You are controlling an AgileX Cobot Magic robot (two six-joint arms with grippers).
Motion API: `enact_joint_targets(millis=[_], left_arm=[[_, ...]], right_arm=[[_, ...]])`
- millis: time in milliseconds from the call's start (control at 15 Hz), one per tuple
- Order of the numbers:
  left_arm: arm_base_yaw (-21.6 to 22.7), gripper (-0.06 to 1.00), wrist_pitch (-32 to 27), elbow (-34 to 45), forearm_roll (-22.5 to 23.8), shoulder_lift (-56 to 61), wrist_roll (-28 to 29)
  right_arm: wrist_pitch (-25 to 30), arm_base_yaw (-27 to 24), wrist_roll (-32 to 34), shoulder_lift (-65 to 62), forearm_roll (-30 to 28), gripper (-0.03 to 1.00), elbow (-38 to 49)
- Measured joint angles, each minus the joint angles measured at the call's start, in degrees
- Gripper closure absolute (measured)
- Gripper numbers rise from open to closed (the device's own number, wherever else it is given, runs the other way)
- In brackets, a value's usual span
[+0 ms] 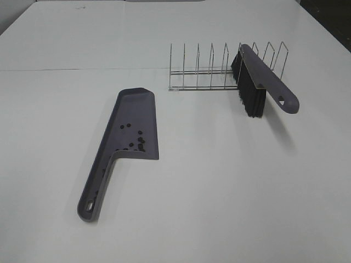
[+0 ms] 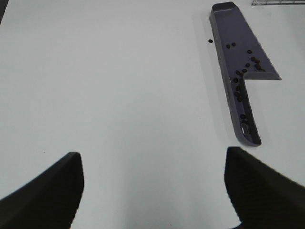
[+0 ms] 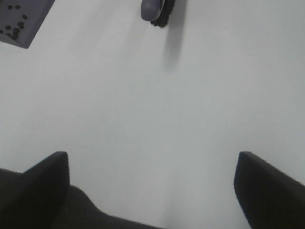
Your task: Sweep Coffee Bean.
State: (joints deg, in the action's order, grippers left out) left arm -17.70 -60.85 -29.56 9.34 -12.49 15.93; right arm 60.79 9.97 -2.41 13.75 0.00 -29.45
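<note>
A grey dustpan point(image 1: 129, 109) lies flat on the white table, left of centre, its handle toward the near edge. Several tiny dark coffee beans point(image 1: 136, 141) lie inside it, some down in the handle channel. The left wrist view shows the dustpan point(image 2: 233, 24), the beans in it point(image 2: 249, 63), and one loose bean point(image 2: 209, 41) on the table beside it. A grey brush point(image 1: 270, 78) with black bristles leans in a wire rack. My left gripper point(image 2: 152, 162) and right gripper point(image 3: 151, 162) are open, empty and far from both tools. Neither shows in the exterior view.
A wire rack point(image 1: 203, 71) stands at the back, right of centre, holding the brush. The right wrist view shows the brush's end point(image 3: 155, 9) and a corner of the dustpan point(image 3: 35, 14) with beans point(image 3: 14, 26).
</note>
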Motion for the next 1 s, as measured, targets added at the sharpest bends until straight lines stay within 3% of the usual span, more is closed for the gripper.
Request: enact_joint_targets(millis=[400,1000], left_arm=[[0.0,0.18,0.2,0.6,-2.3,0.0,-8.0],[0.5,0.18,0.3,0.6,-2.7,0.3,-8.4]], right_arm=[[0.2,0.0,-0.1,-2.4,0.9,0.14,0.5],[0.2,-0.7,-0.1,-2.4,1.0,0.14,0.5]])
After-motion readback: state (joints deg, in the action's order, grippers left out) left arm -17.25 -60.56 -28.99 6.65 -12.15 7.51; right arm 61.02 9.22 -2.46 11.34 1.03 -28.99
